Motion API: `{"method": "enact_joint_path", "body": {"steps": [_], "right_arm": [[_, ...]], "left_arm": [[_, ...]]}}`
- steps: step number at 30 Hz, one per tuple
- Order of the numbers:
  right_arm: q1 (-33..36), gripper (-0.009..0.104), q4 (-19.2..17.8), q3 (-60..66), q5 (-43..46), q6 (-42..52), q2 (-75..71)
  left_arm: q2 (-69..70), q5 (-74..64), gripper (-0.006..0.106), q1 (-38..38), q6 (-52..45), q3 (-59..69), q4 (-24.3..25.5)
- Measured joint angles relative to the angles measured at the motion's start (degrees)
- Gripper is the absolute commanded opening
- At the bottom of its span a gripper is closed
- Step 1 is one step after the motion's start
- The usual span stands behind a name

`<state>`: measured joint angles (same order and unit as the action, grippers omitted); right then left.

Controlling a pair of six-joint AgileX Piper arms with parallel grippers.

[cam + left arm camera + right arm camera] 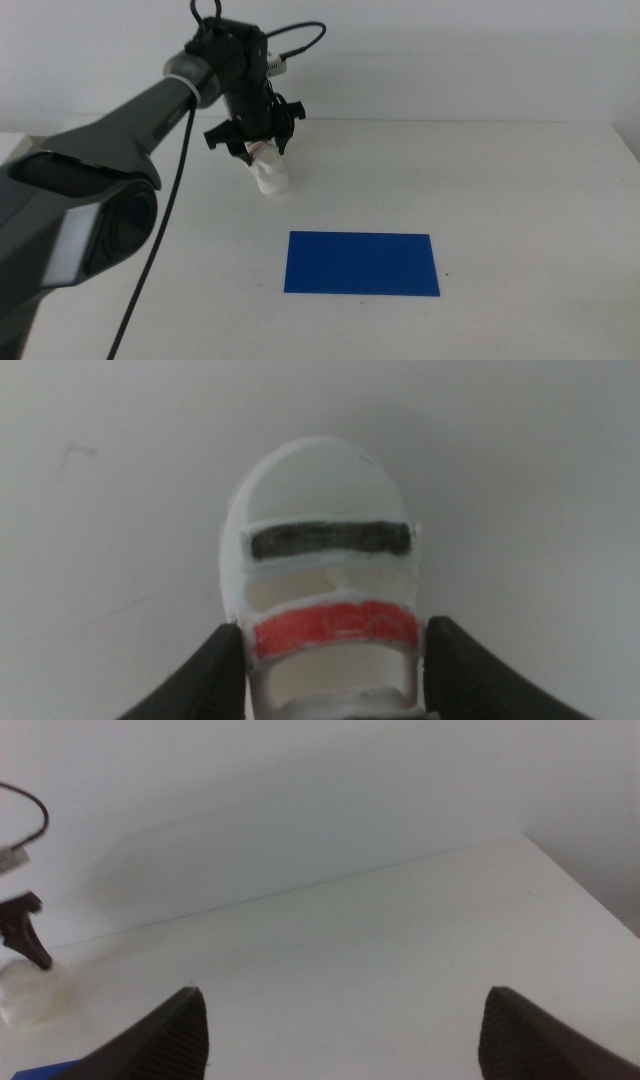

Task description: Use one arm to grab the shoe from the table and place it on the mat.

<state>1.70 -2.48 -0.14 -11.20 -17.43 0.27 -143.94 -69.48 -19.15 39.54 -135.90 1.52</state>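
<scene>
A pale wall stands behind the white table (500, 180), which fills most of the middle view and lies plain under both of my wrist cameras. My left arm (110, 130) is the largest thing over it, reaching in from the left side of that view toward the far part of the tabletop, with a black cable (160, 240) hanging along it. The blue mat (361, 263) lies flat nearer the camera, to the right of the arm and well apart from where I am working. The shoe (270, 175) is held in my left gripper beyond the mat, not touching it, white with 1 dark strap (330, 538) across the middle and 1 red strap (335, 627) closer to my wrist. My left gripper (252, 142) is down over the shoe, and in the left wrist view my 2 dark fingers (210, 675) stand on either side of it at the red strap, right against its white sides, closed on it. Whether the sole rests on the table or is clear of it, I cannot tell. My right gripper (340, 1020) waits off to the right, out of the middle view, its 2 fingers spread wide apart over bare table with nothing between them.
</scene>
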Motion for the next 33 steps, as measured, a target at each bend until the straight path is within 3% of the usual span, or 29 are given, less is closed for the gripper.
{"method": "enact_joint_path", "body": {"steps": [4, 9, 15, 20, 29, 33], "right_arm": [[0.0, 0.079, 0.0, 0.0, 0.0, 0.0, 0.0], [0.0, 0.079, 0.0, 0.0, 0.0, 0.0, 0.0], [0.0, 0.079, 0.0, 0.0, 0.0, 0.0, 0.0], [0.0, 0.079, 0.0, 0.0, 0.0, 0.0, 0.0], [0.0, 0.079, 0.0, 0.0, 0.0, 0.0, 0.0], [0.0, 0.079, 0.0, 0.0, 0.0, 0.0, 0.0]], "left_arm": [[6.6, -0.4, -0.002, -1.6, 0.0, 4.3, -0.1], [17.5, 0.3, -0.002, -9.2, 6.8, 17.1, 5.1], [24.9, 9.4, -0.002, -19.5, 22.4, 33.7, 6.4], [24.5, 13.6, -0.002, -24.9, 34.1, 37.6, 8.7], [24.4, 14.3, -0.002, -25.9, 30.6, 37.7, 8.5], [24.4, 16.5, -0.002, -25.9, 28.3, 37.7, 11.0]]}}
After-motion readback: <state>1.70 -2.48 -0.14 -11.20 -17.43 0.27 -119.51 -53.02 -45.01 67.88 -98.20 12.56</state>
